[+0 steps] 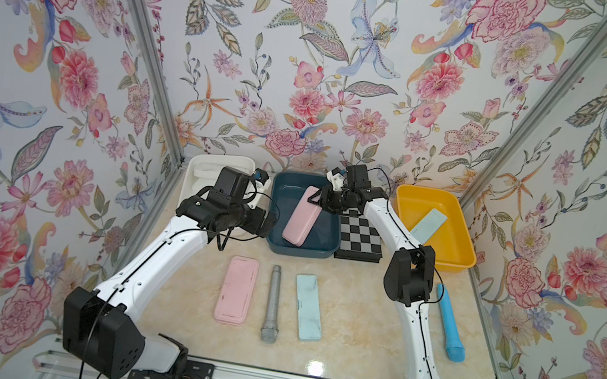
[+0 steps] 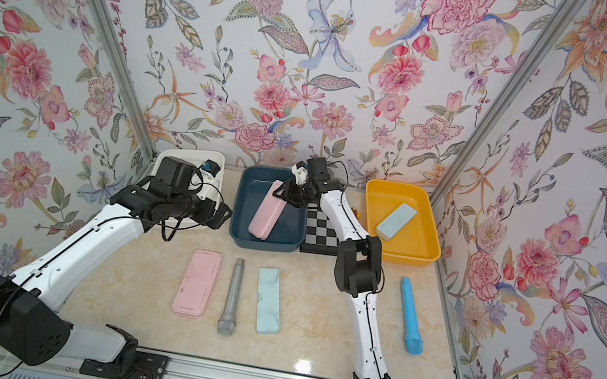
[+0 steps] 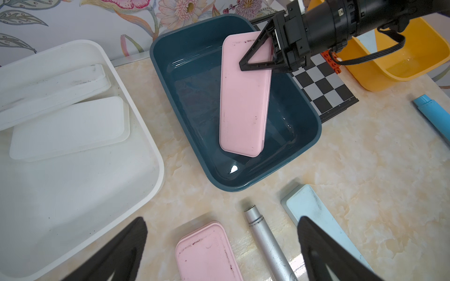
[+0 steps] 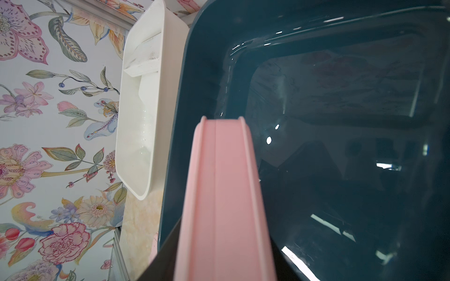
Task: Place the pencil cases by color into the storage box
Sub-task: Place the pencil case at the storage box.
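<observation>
The marbled bench (image 1: pixel 353 326) fills the floor of the flowered booth. The left arm (image 1: pixel 154 261) reaches over the near side of a white bin (image 1: pixel 201 164), and the left jaws are spread wide, released, above the bench. The right arm (image 1: pixel 419 337) stretches to a dark teal bin (image 1: pixel 280 211), where the right jaws straddle the raised end of a tilted pink case (image 1: pixel 302 220). The case's low end rests on the bin floor. I cannot tell whether the jaws are clenched on it or released. A yellow bin (image 1: pixel 417 202) stands at the far right, with a checkerboard (image 1: pixel 361 236) between it and the teal one. Two white cases (image 3: pixel 70 126) lie in the white bin, and one pale blue case (image 1: pixel 428 225) lies in the yellow. Side by side on the bench lie a second pink case (image 1: pixel 236 290), a grey microphone (image 1: pixel 272 303) and a loose blue case (image 1: pixel 308 307). A bright blue tube (image 1: pixel 449 323) lies just beside the right arm.
</observation>
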You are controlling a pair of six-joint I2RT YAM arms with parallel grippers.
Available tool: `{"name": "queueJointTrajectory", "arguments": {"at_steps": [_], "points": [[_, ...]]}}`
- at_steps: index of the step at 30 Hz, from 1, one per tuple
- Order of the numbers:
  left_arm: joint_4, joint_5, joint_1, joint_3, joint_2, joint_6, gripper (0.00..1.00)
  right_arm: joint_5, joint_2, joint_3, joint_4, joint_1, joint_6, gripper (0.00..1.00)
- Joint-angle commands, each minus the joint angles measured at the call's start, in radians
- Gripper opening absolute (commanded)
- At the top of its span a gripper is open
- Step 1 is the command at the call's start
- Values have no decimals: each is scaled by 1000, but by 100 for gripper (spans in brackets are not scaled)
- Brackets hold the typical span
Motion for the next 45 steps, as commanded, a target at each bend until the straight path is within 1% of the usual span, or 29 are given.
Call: {"name": "queueJointTrajectory", "arguments": {"at_steps": [1,5,12,16,20,21,22,32,34,36,38,41,45], "points": [[18,35,12,-18,2,-16,98,2,56,69,-53,7,24,43],[23,43,13,-26,-9,-18,98,21,83,95,-61,12,33,46],[32,76,32,-32,-17,-24,98,64,109,129,-85,36,16,64],[36,83,33,-37,-22,-25,98,92,105,142,-95,46,0,69],[38,88,33,-41,-25,-28,98,117,106,144,-114,40,1,70],[39,88,33,-42,-24,-30,98,128,106,143,-124,41,-4,84],[40,89,35,-44,-25,-30,98,138,104,144,-133,40,-12,100],[46,98,39,-46,-18,-36,98,199,81,142,-187,56,-69,100],[47,98,37,-48,-15,-40,99,225,58,136,-203,64,-102,100],[47,87,39,-51,-11,-42,98,283,15,121,-226,78,-152,100],[46,70,39,-53,-5,-46,98,354,-53,66,-225,99,-208,100],[45,64,39,-57,12,-53,98,457,-183,-72,-190,128,-264,100],[41,40,39,-63,34,-66,98,529,-375,-318,-97,155,-288,100]]}}
